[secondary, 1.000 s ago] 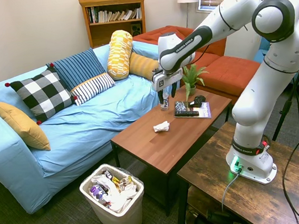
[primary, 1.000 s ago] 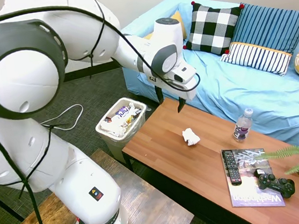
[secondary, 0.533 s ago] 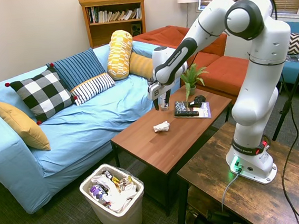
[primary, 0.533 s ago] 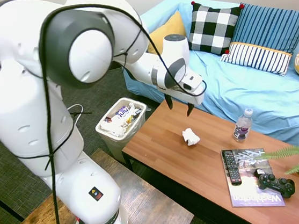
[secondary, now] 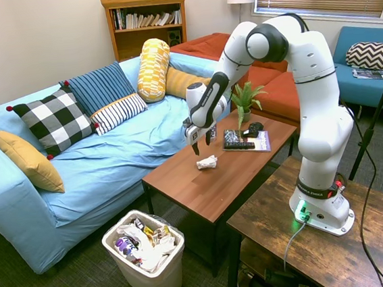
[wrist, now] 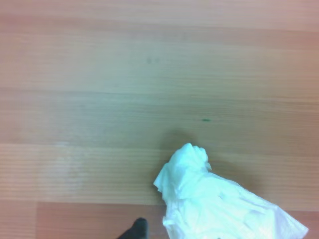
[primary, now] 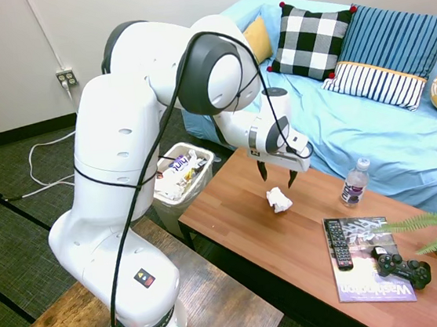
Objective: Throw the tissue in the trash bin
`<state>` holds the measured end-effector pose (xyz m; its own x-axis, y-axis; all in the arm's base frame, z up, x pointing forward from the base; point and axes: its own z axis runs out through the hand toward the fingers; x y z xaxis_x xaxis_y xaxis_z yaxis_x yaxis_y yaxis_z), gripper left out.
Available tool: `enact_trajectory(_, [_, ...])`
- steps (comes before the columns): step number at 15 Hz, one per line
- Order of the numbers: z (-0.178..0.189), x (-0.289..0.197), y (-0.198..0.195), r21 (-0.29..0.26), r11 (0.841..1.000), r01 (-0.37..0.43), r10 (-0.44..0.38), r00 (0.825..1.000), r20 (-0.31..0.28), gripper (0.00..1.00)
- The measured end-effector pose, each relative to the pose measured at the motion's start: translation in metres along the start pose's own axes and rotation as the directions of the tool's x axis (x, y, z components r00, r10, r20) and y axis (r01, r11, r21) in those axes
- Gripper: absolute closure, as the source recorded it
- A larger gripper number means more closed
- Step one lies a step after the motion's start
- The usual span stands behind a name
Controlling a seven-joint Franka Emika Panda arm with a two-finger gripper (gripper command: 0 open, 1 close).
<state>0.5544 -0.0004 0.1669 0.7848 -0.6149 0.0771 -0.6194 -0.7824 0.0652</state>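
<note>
The magazine [primary: 366,265] on the worktop [primary: 257,226] carries a title beginning "Wash", the rest too blurred to read. The robot's base [primary: 148,326] bears "FRANKA" lettering, barely legible.

Over the last second the arm has folded in and dropped toward the worktop [primary: 291,242]. The gripper [primary: 277,176], earlier high above the middle of the worktop, now hangs low, just above the tissue [primary: 278,198] and slightly toward the sofa-side edge. Its fingers [primary: 263,170] remain spread apart, pointing down at the wood.
</note>
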Motion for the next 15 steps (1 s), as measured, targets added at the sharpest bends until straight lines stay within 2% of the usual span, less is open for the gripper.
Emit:
enact_trajectory(4, [0.027, 0.003, 0.004, -0.008, 0.998, 0.057, -0.057, 0.998, 0.008, 0.00])
enact_trajectory(10, [0.056, -0.004, 0.004, -0.009, 0.997, 0.079, -0.079, 0.996, 0.045, 0.00])
enact_trajectory(11, [0.059, -0.003, 0.002, -0.007, 0.997, 0.077, -0.077, 0.996, 0.049, 1.00])
enact_trajectory(15, [0.069, 0.000, -0.002, 0.007, 0.998, 0.067, -0.067, 0.996, 0.065, 1.00])
